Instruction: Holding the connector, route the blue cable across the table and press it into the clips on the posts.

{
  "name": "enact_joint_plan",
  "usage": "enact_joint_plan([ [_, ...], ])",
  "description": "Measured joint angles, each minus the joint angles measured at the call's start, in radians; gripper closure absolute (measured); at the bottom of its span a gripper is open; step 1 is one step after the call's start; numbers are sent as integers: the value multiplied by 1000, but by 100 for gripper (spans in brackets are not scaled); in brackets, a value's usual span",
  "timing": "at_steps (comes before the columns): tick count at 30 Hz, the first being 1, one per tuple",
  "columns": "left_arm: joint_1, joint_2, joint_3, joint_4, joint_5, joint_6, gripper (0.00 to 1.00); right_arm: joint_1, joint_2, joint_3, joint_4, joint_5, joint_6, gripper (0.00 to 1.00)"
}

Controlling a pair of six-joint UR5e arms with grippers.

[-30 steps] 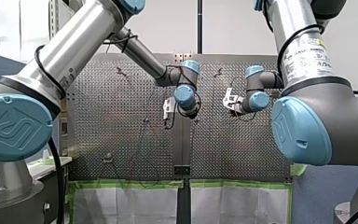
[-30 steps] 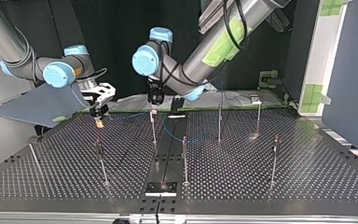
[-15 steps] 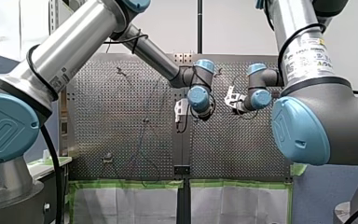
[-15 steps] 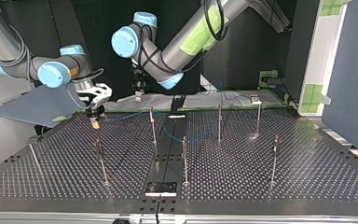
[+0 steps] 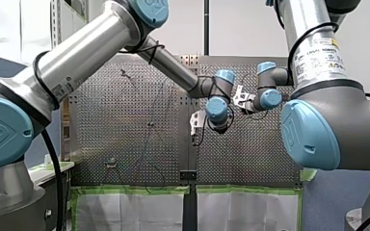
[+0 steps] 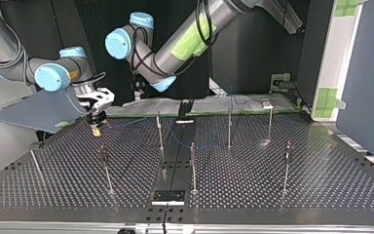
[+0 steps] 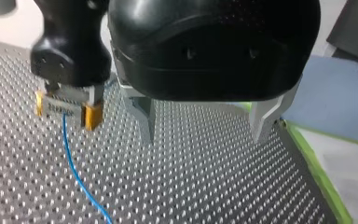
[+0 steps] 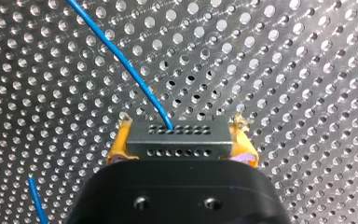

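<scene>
Across the perforated table (image 6: 272, 195), as seen from the camera facing my arms, several thin upright posts (image 6: 193, 165) stand well apart from one another. At the far left of that view my right gripper (image 6: 96, 118) hangs low over the table. It is closed on the small grey connector (image 8: 178, 144), with its yellow pads (image 8: 115, 148) pressed against the connector's two ends. The blue cable (image 8: 121, 60) leaves the connector's face in a curve and runs out over the holes of the table. In the top view it shows only faintly, heading right from the connector toward the middle posts and sagging low between them (it is too thin there for me to say whether it sits in any clip).

My left gripper (image 7: 204, 123) hovers near the right one, above the far side of the table. Its two metal fingers (image 7: 144, 116) are spread wide and hold nothing.

I judge the task to be early on. The connector is firmly in hand and the cable is drawn out loosely, but no post clearly shows the cable pressed into its clip. Carrying the connector past the posts and seating the cable in each clip appears to remain.
</scene>
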Motion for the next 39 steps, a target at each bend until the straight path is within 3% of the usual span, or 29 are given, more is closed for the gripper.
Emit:
enact_joint_plan([
  [15, 2, -120, 123, 115, -62, -16, 0, 0, 0, 0, -3, -1, -1, 100],
  [27, 26, -132, 227, 160, -124, -18, 0, 0, 1, 0, -5, 0, 0, 100],
  [39, 60, -205, 314, 154, -102, -28, 0, 0, 1, 0, -6, 0, 0, 100],
])
